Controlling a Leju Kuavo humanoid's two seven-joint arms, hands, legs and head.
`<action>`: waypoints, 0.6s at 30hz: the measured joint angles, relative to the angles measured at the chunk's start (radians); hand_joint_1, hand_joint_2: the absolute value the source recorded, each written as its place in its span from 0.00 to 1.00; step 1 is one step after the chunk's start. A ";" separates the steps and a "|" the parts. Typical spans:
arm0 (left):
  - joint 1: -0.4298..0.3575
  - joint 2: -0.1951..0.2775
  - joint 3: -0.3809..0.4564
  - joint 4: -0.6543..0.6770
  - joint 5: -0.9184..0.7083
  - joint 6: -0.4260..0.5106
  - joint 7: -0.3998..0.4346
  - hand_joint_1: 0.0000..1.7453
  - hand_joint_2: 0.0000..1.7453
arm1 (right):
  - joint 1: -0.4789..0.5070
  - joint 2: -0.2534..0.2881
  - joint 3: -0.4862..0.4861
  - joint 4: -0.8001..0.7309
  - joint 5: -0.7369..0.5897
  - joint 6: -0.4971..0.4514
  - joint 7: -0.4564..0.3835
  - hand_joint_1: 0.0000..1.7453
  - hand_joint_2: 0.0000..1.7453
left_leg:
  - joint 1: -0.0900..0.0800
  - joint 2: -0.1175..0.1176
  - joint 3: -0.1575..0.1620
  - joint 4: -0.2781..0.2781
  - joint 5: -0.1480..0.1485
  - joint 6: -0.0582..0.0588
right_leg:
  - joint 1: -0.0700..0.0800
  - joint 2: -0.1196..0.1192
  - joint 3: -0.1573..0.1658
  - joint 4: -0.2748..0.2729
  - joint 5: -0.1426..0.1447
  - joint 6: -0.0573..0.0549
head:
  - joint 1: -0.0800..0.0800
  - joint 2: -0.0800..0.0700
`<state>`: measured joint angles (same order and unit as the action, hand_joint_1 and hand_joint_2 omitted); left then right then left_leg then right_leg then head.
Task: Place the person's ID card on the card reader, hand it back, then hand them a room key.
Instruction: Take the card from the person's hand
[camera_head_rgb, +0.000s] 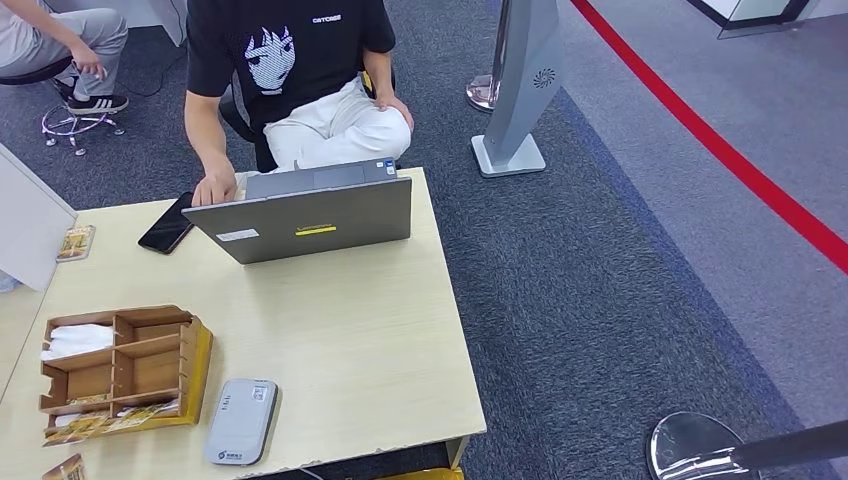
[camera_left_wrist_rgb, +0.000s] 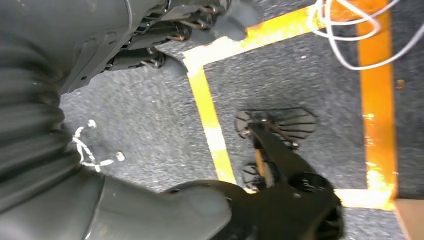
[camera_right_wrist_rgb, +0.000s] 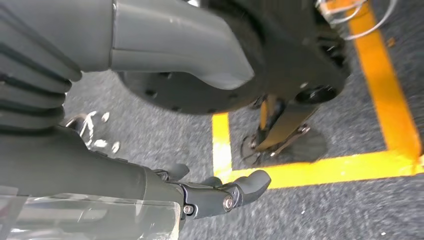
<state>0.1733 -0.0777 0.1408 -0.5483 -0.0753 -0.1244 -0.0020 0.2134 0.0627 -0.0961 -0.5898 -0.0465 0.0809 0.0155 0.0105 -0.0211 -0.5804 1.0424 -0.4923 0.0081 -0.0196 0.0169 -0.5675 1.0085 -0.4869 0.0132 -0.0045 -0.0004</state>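
Both hands, left hand (camera_left_wrist_rgb: 165, 30) and right hand (camera_right_wrist_rgb: 210, 192), are hanging empty, fingers loose, awaiting an ID; the card reader (camera_head_rgb: 241, 421) is sitting well above them.

Grey card reader (camera_head_rgb: 241, 421), grey laptop (camera_head_rgb: 310, 214) with yellow sticker, pale wood-grain table (camera_head_rgb: 370, 340)

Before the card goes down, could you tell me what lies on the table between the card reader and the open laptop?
In the head view, bare wood tabletop lies between the card reader and the laptop; nothing sits there.
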 joint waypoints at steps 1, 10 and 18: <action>0.001 -0.006 0.014 -0.013 -0.007 -0.012 0.000 0.00 1.00 | 0.007 0.006 -0.009 -0.018 -0.006 0.007 0.002 0.00 1.00 | 0.000 0.000 0.000 0.000 0.000 0.000 | 0.000 0.000 0.000 0.000 0.000 0.000 | 0.000 0.000; 0.038 -0.070 0.132 -0.169 -0.030 -0.111 -0.002 0.00 1.00 | 0.081 0.068 -0.090 -0.203 -0.078 0.057 0.022 0.00 0.00 | 0.000 0.000 0.000 0.000 0.000 0.000 | 0.000 0.000 0.000 0.000 0.000 0.000 | 0.000 0.000; 0.109 -0.116 0.167 -0.390 0.040 -0.123 -0.002 0.00 0.00 | 0.125 0.115 -0.145 -0.358 -0.138 0.093 0.008 0.00 0.00 | 0.000 0.000 0.000 0.000 0.000 0.000 | 0.000 0.000 0.000 0.000 0.000 0.000 | 0.000 0.000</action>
<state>0.2825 -0.1940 0.3080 -0.9388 -0.0358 -0.2478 -0.0042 0.3385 0.1781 -0.2410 -0.9473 -0.1843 0.1742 0.0239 0.0105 -0.0210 -0.5808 1.0424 -0.4923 0.0081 -0.0196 0.0169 -0.5675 1.0085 -0.4869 0.0132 -0.0045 -0.0004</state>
